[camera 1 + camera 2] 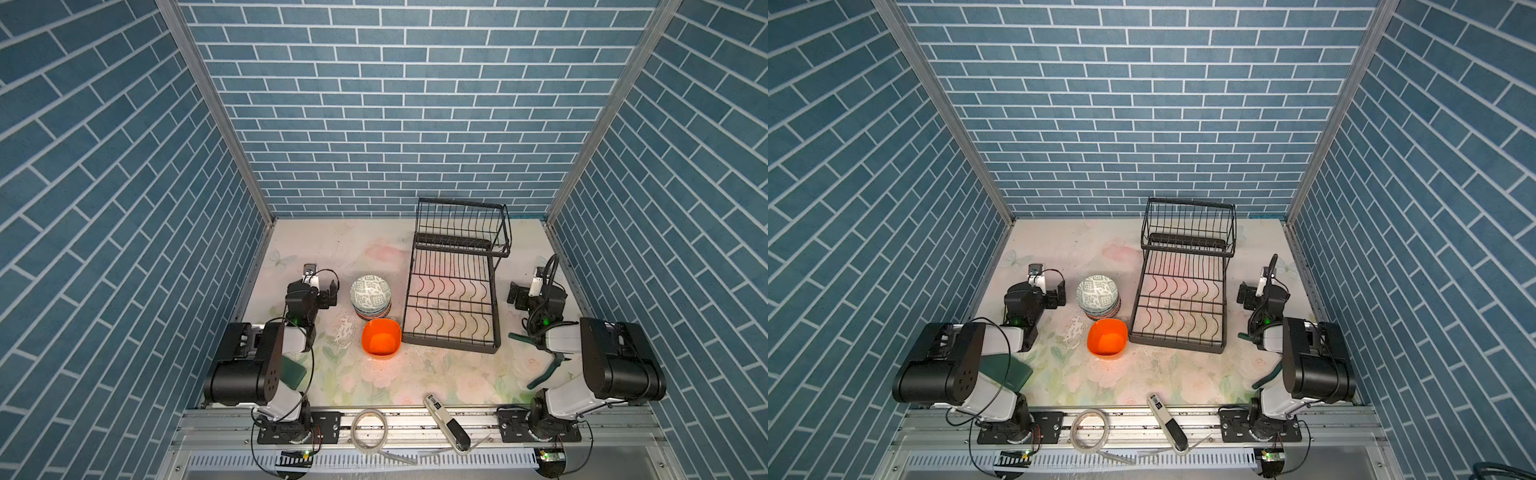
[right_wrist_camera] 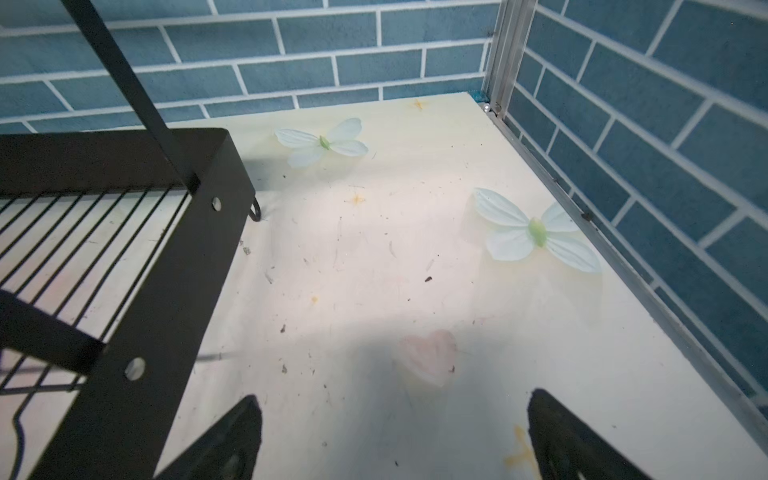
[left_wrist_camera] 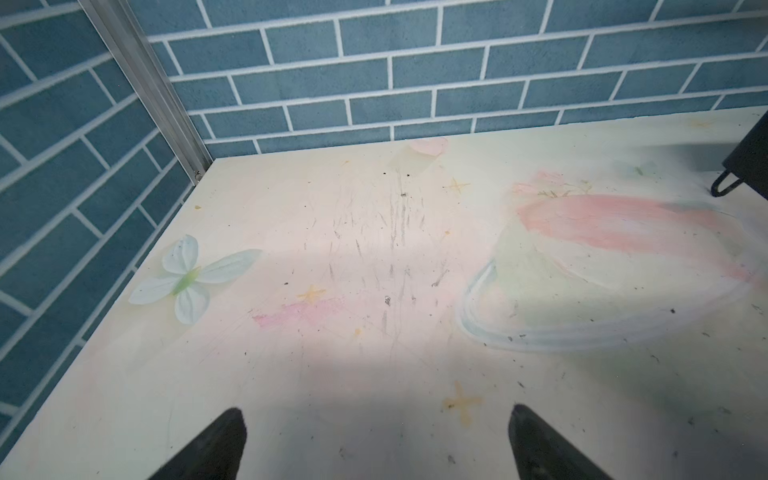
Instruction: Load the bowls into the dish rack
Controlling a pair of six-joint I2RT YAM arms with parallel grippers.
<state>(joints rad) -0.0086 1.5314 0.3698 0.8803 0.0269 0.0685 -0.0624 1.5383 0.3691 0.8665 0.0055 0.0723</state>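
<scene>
Counter (image 1: 436, 374) carries the empty dish rack (image 1: 453, 346), stack of bowls (image 1: 370, 291) and orange bowl (image 1: 381, 337) just left of it, left hand (image 3: 374, 409) and right hand (image 2: 395, 395) both wide, holding nothing; risk: pinching the top rim may drag the nested bowl beneath and topple the stack.

rack (image 1: 453, 246): black coated metal, thin wire and flat bands, matt with a faint sheen
rivets (image 2: 135, 368): bright bare metal, shiny
bowls (image 1: 370, 290): glazed ceramic, smooth, patterned, soft gloss
orange bowl (image 1: 381, 337): plastic, smooth, glossy inside
table (image 3: 374, 249): smooth pale printed sheet, satin, scuffed with grey scratches and specks
walls (image 1: 374, 104): printed brick pattern, flat and matt, slightly grainy
post (image 3: 151, 83): bare aluminium, brushed, dull shine
arms (image 1: 615, 365): smooth black and white shells, plastic by the look, semi-gloss
</scene>
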